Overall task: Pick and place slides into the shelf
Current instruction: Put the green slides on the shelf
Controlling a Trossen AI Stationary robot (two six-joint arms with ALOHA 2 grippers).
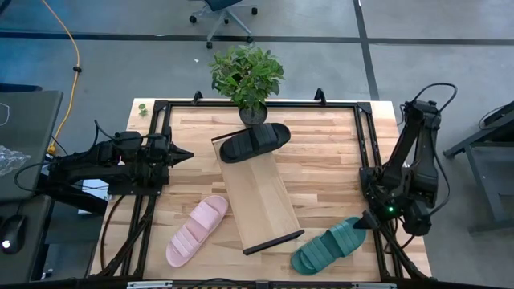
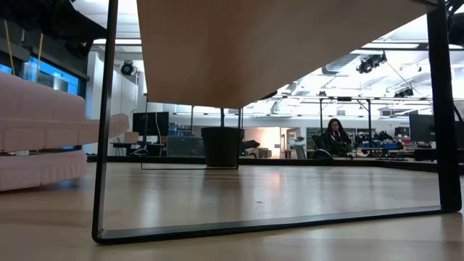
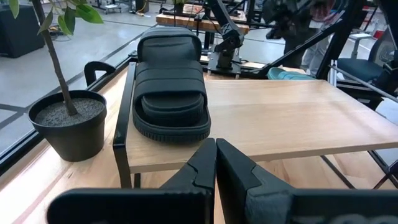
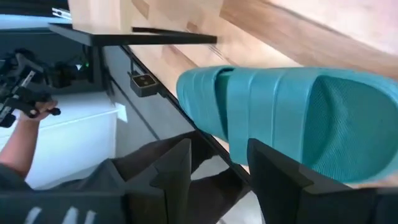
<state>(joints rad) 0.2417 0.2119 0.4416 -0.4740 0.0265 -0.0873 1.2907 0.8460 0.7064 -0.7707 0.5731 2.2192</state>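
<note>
Three slides are on view, but none shows whole from every side; in the low view only the pale pink slide [image 2: 43, 134] appears, cut off at the frame's edge, and the shelf [image 2: 275, 47] fills the top as a bare wood underside on thin black bars; the black and green ones are hidden there. The black slide [image 1: 255, 142] is dark rubber with a wide ribbed strap, and it lies across the far end of the shelf [image 1: 261, 193], close to the potted plant [image 1: 247, 76]; the pink slide [image 1: 197, 229] lies on the table [image 1: 321, 152] just beside the shelf's near end, on the left; the green slide [image 1: 329, 245], teal with the same ribbed strap, lies on the table to the right of that end. The left gripper [image 1: 183, 155] hovers over the table left of the shelf, apart from the black slide, fingers pressed together on nothing. The right gripper [image 1: 363, 221] is at the green slide's end; its fingers [image 4: 180, 168] stand apart with nothing between them, the slide [image 4: 292, 121] just in front; whether they touch it, I cannot tell. A person's arm [image 4: 18, 149] shows beyond the table edge.
</note>
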